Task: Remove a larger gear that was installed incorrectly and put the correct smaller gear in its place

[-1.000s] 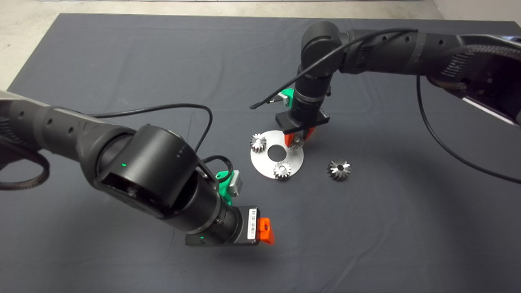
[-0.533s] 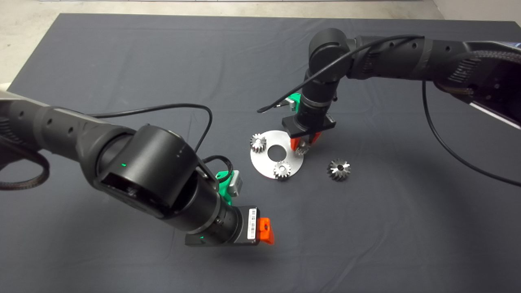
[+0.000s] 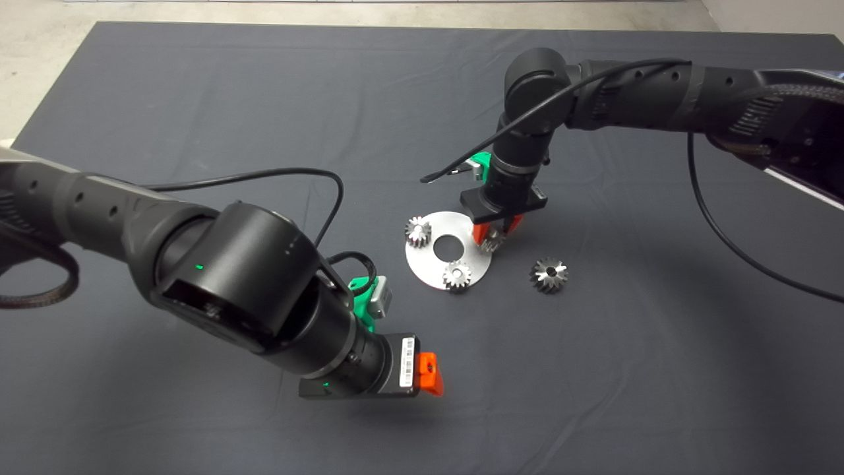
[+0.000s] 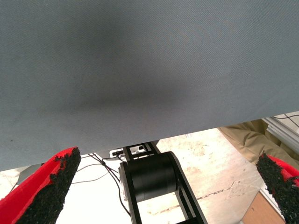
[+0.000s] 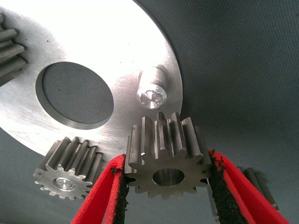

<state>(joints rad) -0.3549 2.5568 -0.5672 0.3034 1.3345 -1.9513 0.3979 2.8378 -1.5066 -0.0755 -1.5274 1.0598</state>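
My right gripper (image 3: 493,237) is shut on the smaller gear (image 3: 490,245), a dull grey toothed gear, and holds it just above the right edge of the round silver plate (image 3: 428,272). In the right wrist view the red fingers (image 5: 105,191) clamp the smaller gear (image 5: 166,161) on both sides. It hangs beside a bare silver peg (image 5: 152,93) on the plate (image 5: 93,42), not on it. The larger gear (image 3: 548,274), with flared teeth, lies on the mat right of the plate. My left gripper (image 3: 428,374) is open and empty, low at the front.
Two brighter small gears sit on the plate, one at its left (image 3: 418,231) and one at its front (image 3: 456,275). The plate has a wide centre hole (image 3: 448,247). The left wrist view shows the mat's edge and the floor beyond.
My right gripper has shifted a little to the right and lower with the smaller gear, toward the plate's right edge. The left arm has not moved.
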